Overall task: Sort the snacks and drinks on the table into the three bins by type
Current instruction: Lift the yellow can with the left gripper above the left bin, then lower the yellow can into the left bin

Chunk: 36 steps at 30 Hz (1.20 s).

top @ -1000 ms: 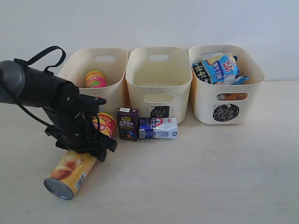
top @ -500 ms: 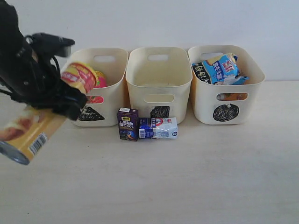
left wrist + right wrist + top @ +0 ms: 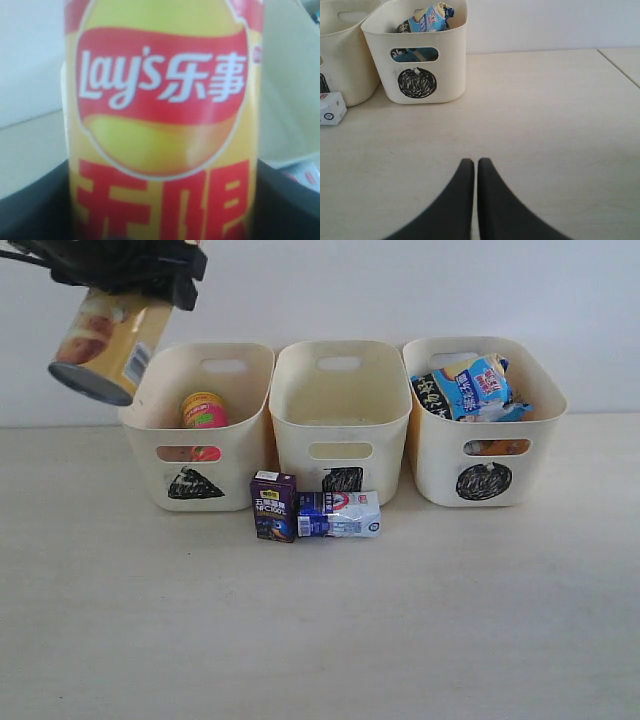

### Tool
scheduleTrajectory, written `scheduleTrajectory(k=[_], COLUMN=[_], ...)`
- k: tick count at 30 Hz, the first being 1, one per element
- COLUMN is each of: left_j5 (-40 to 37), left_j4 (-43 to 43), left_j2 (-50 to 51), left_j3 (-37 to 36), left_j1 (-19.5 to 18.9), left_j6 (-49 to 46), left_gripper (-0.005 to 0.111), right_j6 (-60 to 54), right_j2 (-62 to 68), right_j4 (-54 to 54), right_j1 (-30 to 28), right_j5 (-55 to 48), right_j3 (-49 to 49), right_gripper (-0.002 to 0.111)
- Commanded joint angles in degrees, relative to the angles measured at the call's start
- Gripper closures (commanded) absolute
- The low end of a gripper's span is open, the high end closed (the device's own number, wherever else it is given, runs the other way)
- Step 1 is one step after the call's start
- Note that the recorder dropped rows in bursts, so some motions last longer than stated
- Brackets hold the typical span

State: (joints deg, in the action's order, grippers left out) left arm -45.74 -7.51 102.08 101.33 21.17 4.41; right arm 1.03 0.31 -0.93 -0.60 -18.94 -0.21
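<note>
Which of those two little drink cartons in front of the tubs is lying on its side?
The blue-and-white carton. It lies flat on its long side, while the dark purple carton right beside it stands upright.

Closed tool (image 3: 473, 165) above the table (image 3: 545, 125); circle-marked bin (image 3: 447, 60) holds, seemingly, bags (image 3: 427, 17).

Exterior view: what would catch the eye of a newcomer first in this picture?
The tall yellow cardboard chip tube, held tilted high in the air by the black left hand, above the cream plastic tub with the triangle mark. Next, the crinkly bags piled in the right cream tub with the circle mark, and the dark purple carton and blue-and-white carton on the table before the middle tub.
</note>
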Motion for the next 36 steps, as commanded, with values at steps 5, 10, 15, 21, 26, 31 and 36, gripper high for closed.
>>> scheduleTrajectory(k=[5,10,15,21,26,31,36], left_j5=[1.9,2.4,4.6,7.5,6.7,5.7,5.2], left_j4=[-0.2,-0.2,0.7,1.2,1.2,1.3,2.2], left_j2=[15.5,23.8,29.9,34.1,36.1,36.8,37.2], left_j3=[18.5,26.9,31.9,34.2,34.5,34.5,34.5], left_j1=[-3.5,-6.5,-7.5,-7.5,-7.5,-7.5,-7.5], left_j6=[0.0,1.3,1.3,1.3,1.3,2.8,2.8], left_gripper=[0.103,0.103,0.103,0.103,0.103,0.093,0.046], right_j6=[0.1,0.1,0.1,0.1,0.1,0.1,0.1], right_j2=[-0.3,-0.3,-0.3,-0.3,-0.3,-0.3,-0.3], right_j4=[0.2,0.2,0.2,0.2,0.2,0.2,0.2], right_j1=[-0.5,-0.5,-0.5,-0.5,-0.5,-0.5,-0.5], right_j5=[0.2,0.2,0.2,0.2,0.2,0.2,0.2], right_j3=[0.2,0.2,0.2,0.2,0.2,0.2,0.2], right_gripper=[0.108,0.108,0.108,0.108,0.108,0.108,0.108])
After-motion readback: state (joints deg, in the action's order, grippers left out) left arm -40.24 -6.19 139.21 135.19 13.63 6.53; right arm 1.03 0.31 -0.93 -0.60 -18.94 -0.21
